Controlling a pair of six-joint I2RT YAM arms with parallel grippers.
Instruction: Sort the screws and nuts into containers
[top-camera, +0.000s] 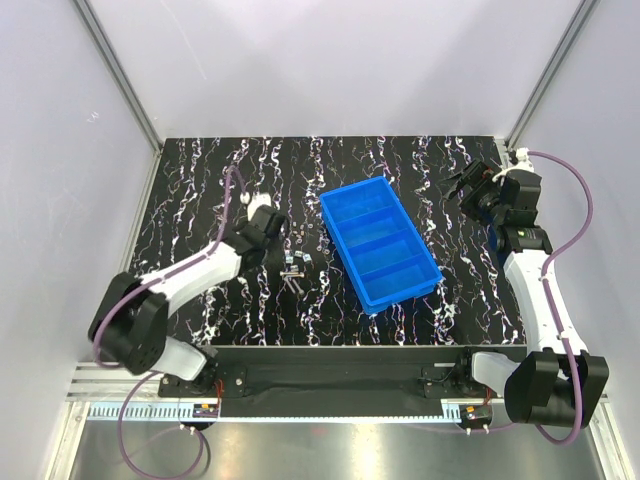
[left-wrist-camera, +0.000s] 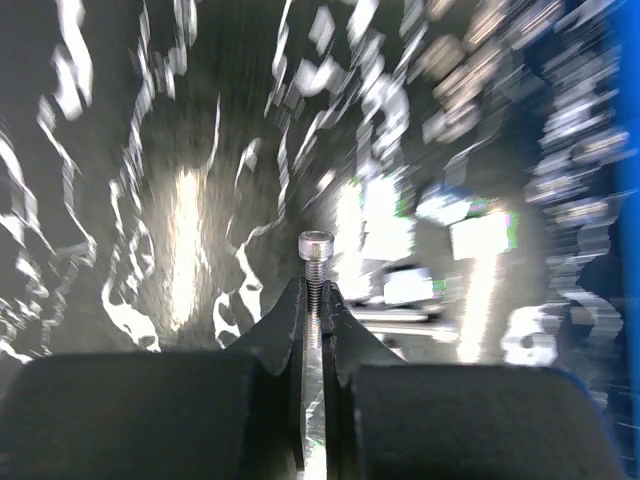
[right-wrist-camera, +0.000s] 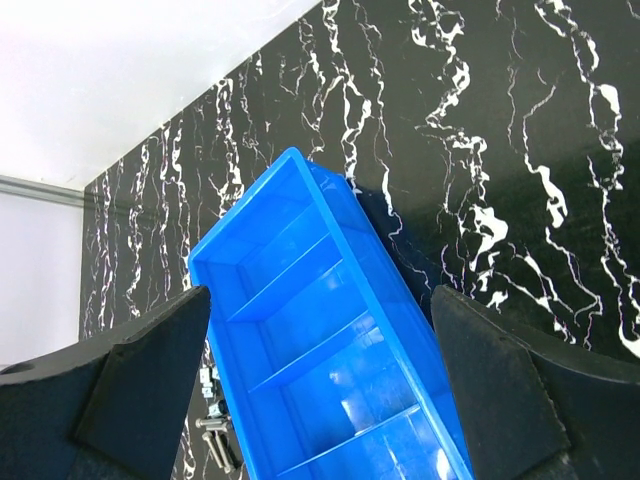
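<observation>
In the left wrist view my left gripper is shut on a silver screw. Its shaft is pinched between the black fingers and its round head sticks out past the tips. From above, the left gripper hangs just left of the blue tray. More screws and small nuts lie on the table between that gripper and the tray. My right gripper is open and holds nothing. It hovers high to the right of the tray, whose compartments look empty. Loose screws and nuts show beside the tray.
The black marbled tabletop is framed by white walls and metal rails. The tray's blue edge shows at the right of the blurred left wrist view. The right gripper sits at the far right of the table.
</observation>
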